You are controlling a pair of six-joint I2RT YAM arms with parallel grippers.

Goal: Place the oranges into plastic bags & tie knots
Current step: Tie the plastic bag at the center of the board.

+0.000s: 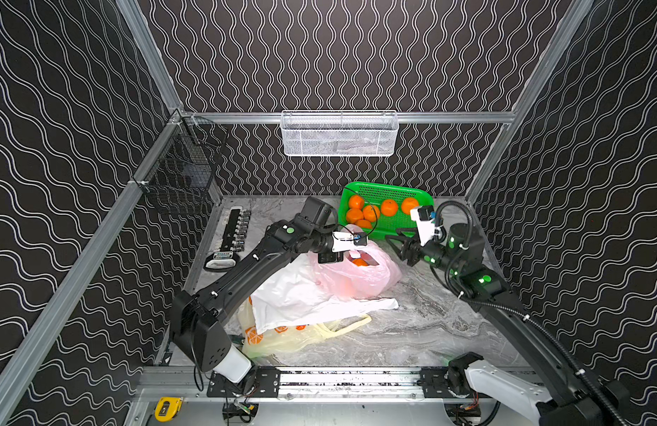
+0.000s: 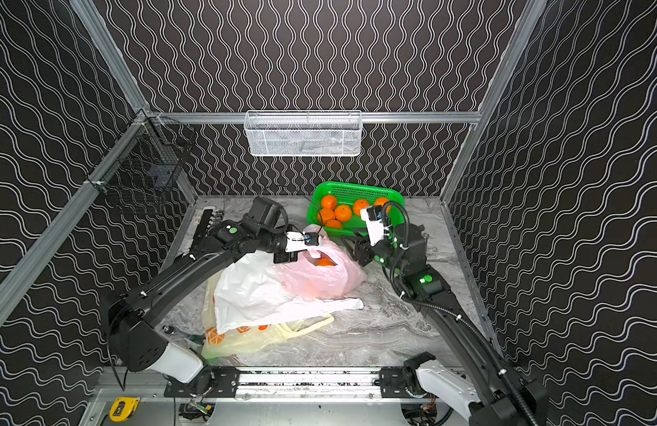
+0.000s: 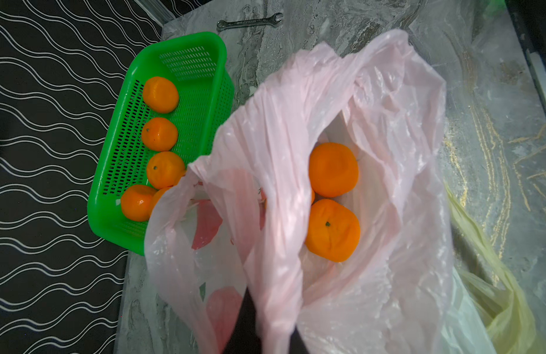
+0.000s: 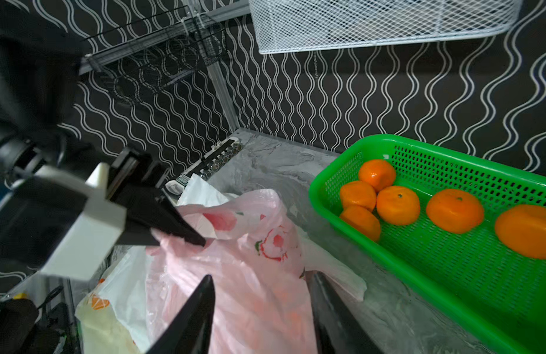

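Centre of both top views, the left fingers [image 4: 180, 228] are pinching the rim of the pink bag [image 1: 360, 276], seemingly to hold its mouth open around oranges [image 3: 333, 170] inside, while the right fingers [image 4: 198, 309] are hovering spread, empty, alongside.

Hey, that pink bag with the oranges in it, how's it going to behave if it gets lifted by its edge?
Likely floppy: the pink bag is thin, crumpled film, bunching where the left pincer pinches it. Probably bottom-heavy too, since the oranges inside should sag and roll together. The film looks glossy, so it may slip.
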